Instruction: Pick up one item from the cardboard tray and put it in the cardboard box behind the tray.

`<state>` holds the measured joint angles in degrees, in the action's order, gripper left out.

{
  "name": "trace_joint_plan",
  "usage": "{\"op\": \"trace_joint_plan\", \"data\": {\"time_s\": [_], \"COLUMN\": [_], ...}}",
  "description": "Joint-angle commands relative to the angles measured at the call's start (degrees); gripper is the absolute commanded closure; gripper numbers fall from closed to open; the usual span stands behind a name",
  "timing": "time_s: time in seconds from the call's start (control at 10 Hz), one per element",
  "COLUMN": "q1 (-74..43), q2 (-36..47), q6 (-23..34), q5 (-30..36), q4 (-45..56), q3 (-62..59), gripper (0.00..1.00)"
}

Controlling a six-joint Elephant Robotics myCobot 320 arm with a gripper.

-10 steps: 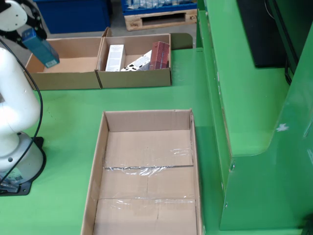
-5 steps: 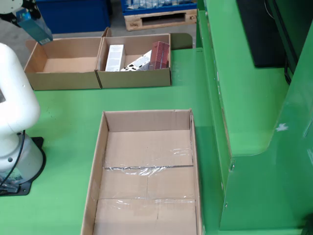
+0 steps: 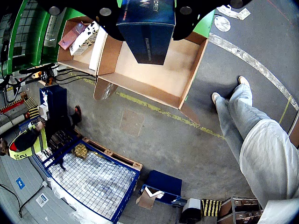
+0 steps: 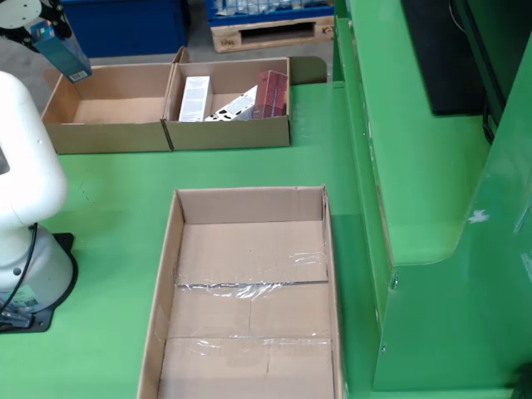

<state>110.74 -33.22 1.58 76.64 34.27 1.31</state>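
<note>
My gripper (image 4: 46, 27) is shut on a dark blue box (image 4: 64, 53), held tilted in the air over the far left corner of the empty left cardboard box (image 4: 112, 137). The wrist view shows the same blue box (image 3: 148, 30) hanging from the gripper (image 3: 145, 7) above that empty box (image 3: 187, 79). Beside it, the second cardboard box (image 4: 233, 133) holds a white carton (image 4: 195, 98), a patterned white carton (image 4: 234, 106) and a red carton (image 4: 271, 93). The large cardboard tray (image 4: 170, 249) in front is empty, its bottom taped.
The arm's white body and base (image 4: 25, 266) stand left of the tray. A green machine frame (image 4: 432, 166) walls off the right side. A wooden pallet (image 4: 270, 33) lies behind the boxes. In the wrist view a person's legs (image 3: 252, 135) stand on the floor beyond the table.
The gripper has carried the blue box up and back to the left, from in the air over the left part of the left cardboard box to above its far left corner. Over the last half second it hardly moved.
</note>
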Motion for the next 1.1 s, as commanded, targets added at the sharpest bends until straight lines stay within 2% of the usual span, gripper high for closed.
{"op": "trace_joint_plan", "data": {"time_s": [0.0, 0.8, 1.0], "q1": [-0.1, -0.1, -1.4], "q2": [1.7, 1.7, 1.8], "q6": [0.3, 0.3, -0.5], "q5": [-0.6, -0.6, 3.8], "q4": [-0.8, -0.8, 7.1], "q3": [-1.3, -1.3, -1.3], "gripper": [1.0, 1.0, 1.0]}}
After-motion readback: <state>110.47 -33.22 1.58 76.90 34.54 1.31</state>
